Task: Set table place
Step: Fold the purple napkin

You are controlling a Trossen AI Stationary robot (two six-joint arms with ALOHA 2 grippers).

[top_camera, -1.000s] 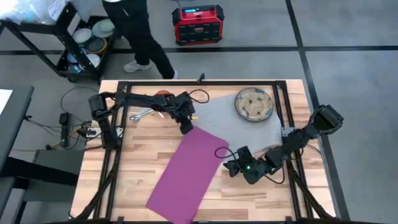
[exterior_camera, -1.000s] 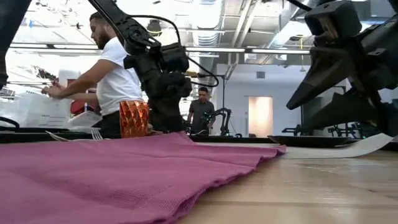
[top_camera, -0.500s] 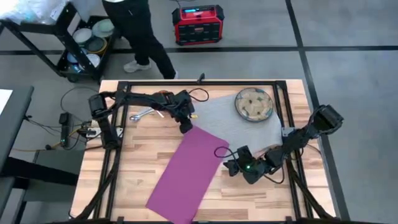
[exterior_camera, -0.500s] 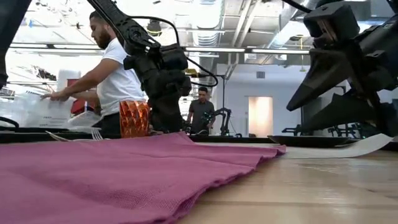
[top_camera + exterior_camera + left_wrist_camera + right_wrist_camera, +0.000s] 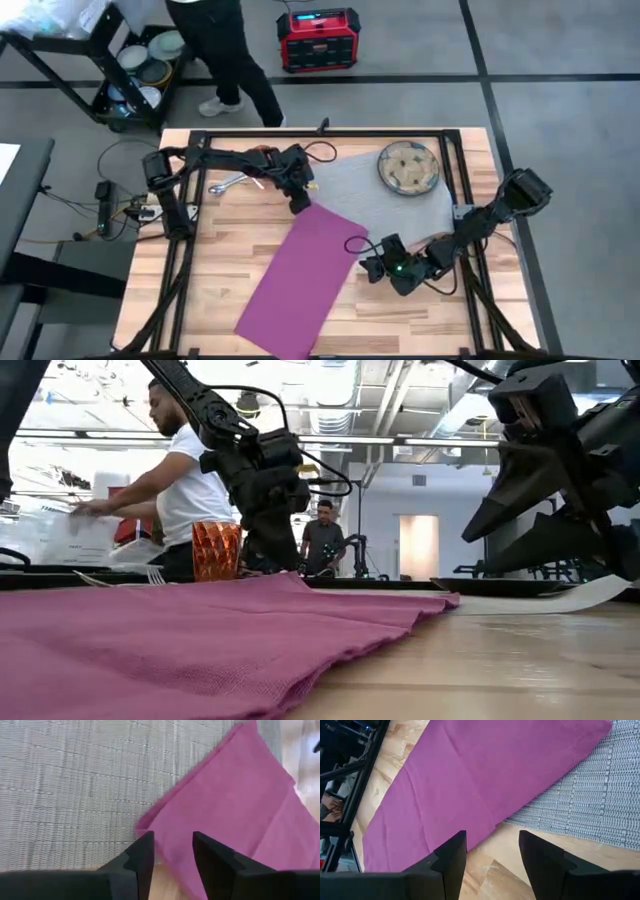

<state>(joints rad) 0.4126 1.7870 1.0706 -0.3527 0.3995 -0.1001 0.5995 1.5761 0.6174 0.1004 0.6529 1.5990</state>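
From overhead, you are looking at the desk (image 5: 225, 262) with the magenta napkin (image 5: 300, 278) lying slantwise across its middle, its upper corner overlapping the grey mat (image 5: 375, 205). The plate (image 5: 408, 166) is sitting on the mat's far corner, at about one o'clock from the napkin. Your left hand (image 5: 299, 206) is hovering at the napkin's upper corner; your right hand (image 5: 371, 269) is waiting at the napkin's three o'clock edge. A spoon (image 5: 228, 183) is lying at ten o'clock (the orange cup (image 5: 262, 152) sits behind the left arm).

At desk level, the cup (image 5: 217, 551) is standing beyond the napkin (image 5: 180, 635), and a person (image 5: 185, 485) is working in the background.

Through the left wrist, the fingers (image 5: 142, 857) are standing released over the napkin's corner (image 5: 150, 822).

Through the right wrist, the fingers (image 5: 451, 855) are spread, grasping nothing, above the napkin's edge.
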